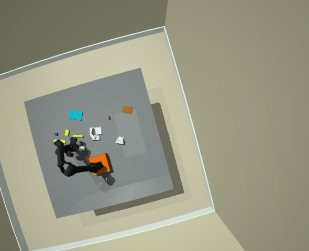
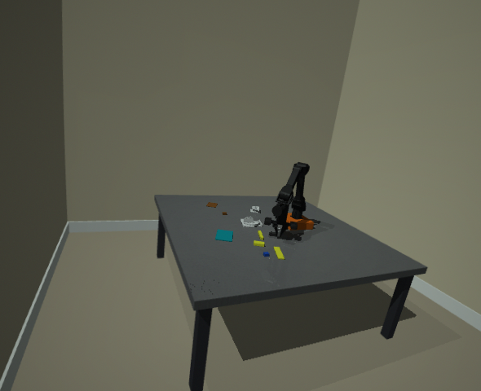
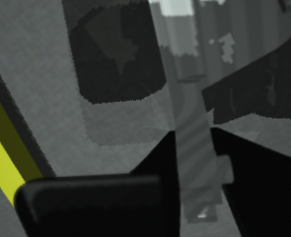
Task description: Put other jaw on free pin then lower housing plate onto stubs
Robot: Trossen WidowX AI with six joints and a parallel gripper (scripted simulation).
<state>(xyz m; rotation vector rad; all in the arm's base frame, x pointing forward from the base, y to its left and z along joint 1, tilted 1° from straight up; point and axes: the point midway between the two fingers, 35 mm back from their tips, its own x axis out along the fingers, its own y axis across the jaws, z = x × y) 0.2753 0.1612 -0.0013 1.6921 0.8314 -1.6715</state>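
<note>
The loose white-grey jaw [image 1: 81,148] [image 2: 279,230] [image 3: 196,158] is between the fingers of my gripper [image 1: 79,148] [image 2: 279,234] [image 3: 192,137]. The gripper is shut on it, low over the table. In the wrist view the jaw runs lengthwise between the black fingers, and its wider ribbed part is at the top. The white base [image 1: 98,129] lies to the right of the gripper in the top view, with the other jaw on it; it also shows in the exterior view [image 2: 249,224]. Its pins and teeth are too small to tell. The white housing plate [image 1: 120,140] [image 2: 255,208] lies apart, farther right, its two holes showing.
Yellow bars [image 1: 77,136] [image 2: 279,252] [image 3: 2,158] and a blue block [image 1: 56,134] [image 2: 266,254] lie near the gripper. A teal plate [image 1: 75,115] [image 2: 224,235] and a brown plate [image 1: 127,109] [image 2: 211,204] lie farther off. The orange block [image 1: 106,159] is under the arm's base.
</note>
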